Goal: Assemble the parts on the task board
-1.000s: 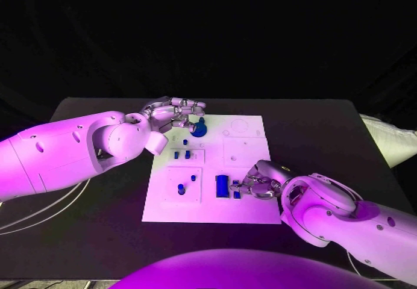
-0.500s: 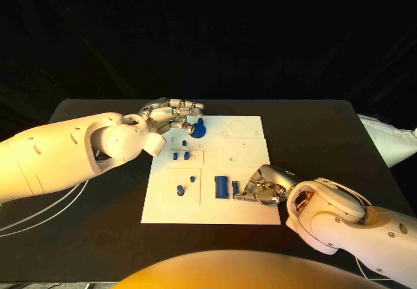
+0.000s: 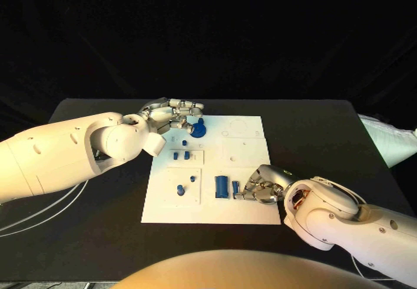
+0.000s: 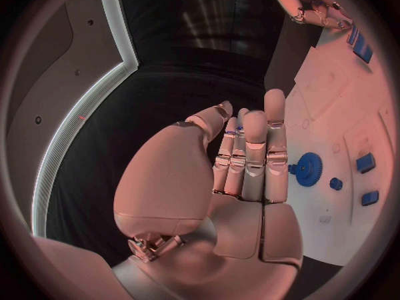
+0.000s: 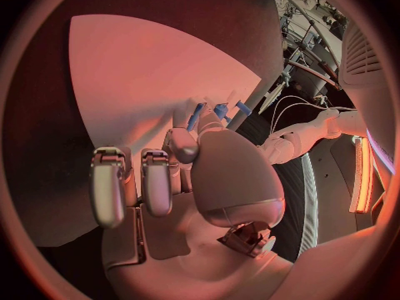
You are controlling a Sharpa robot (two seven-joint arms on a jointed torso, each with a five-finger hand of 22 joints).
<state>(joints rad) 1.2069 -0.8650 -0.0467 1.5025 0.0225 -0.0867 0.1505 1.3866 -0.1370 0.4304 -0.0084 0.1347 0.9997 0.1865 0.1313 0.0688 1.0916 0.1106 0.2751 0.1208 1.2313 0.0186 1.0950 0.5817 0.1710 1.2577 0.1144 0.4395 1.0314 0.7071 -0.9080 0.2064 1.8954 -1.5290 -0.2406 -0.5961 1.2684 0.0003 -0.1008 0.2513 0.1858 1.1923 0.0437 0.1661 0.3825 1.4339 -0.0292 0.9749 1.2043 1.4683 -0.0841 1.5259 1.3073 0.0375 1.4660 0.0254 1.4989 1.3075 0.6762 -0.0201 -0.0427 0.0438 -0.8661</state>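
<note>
The white task board (image 3: 243, 150) lies mid-table. A blue gear (image 3: 199, 128) sits at its far left corner, and my left hand (image 3: 174, 114) hovers right beside it. In the left wrist view the hand (image 4: 246, 160) holds its fingers straight and together, thumb alongside, with the gear (image 4: 309, 169) just past them. Whether they pinch anything is unclear. My right hand (image 3: 261, 185) is curled into a fist on the near right part of the board. Its fingertips are next to a narrow blue piece (image 3: 235, 191) and a wider blue block (image 3: 222, 186). The right wrist view shows the curled fingers (image 5: 159, 180) and blue pieces (image 5: 219, 111) beyond them.
Small blue pegs stand in the left column of the board: a pair (image 3: 181, 155) in the middle and two more (image 3: 181, 190) nearer me. The board's right column (image 3: 243, 126) has bare recesses. Black table surrounds the board.
My right hand has shifted slightly toward the near edge of the board, staying by the narrow blue piece. The left hand and the parts have not moved.
</note>
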